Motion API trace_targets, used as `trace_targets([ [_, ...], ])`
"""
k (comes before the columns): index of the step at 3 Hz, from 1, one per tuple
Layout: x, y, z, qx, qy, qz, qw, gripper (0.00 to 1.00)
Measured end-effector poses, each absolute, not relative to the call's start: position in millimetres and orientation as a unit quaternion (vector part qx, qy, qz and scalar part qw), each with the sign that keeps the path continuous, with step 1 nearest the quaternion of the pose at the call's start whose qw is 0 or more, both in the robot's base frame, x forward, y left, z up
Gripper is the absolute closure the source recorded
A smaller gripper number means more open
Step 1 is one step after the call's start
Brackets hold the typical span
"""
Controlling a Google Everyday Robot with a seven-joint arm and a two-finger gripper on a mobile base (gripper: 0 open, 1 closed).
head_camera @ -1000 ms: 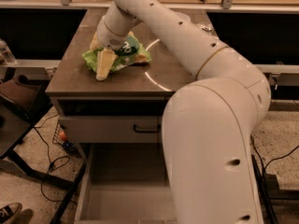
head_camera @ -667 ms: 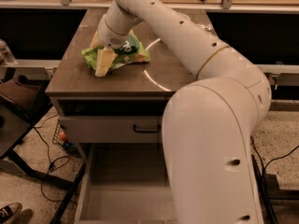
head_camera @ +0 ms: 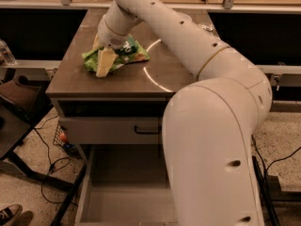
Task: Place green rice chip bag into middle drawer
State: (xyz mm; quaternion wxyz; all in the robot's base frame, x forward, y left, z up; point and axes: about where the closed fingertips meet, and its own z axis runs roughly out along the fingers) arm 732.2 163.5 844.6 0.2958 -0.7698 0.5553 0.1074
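Note:
The green rice chip bag (head_camera: 130, 53) lies crinkled on the brown cabinet top (head_camera: 160, 79), towards its left side. My gripper (head_camera: 104, 55) comes down onto the bag from above at the end of the white arm and covers the bag's left half. The bag rests on the top and is not lifted. The middle drawer (head_camera: 122, 187) is pulled out below the cabinet front as a grey tray with a bare floor. The big white arm link hides the drawer's right part.
A closed grey drawer front with a dark bar handle (head_camera: 146, 130) sits above the open drawer. Black cables (head_camera: 47, 164) lie on the floor at the left, near a dark chair base (head_camera: 19, 102). A shoe (head_camera: 9, 213) shows at the bottom left.

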Motion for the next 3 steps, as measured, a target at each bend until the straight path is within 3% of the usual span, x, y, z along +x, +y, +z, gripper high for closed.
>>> trace_targets([
  [3, 730.9, 162.3, 849.6, -0.770, 0.555, 0.105, 0.298, 1.00],
])
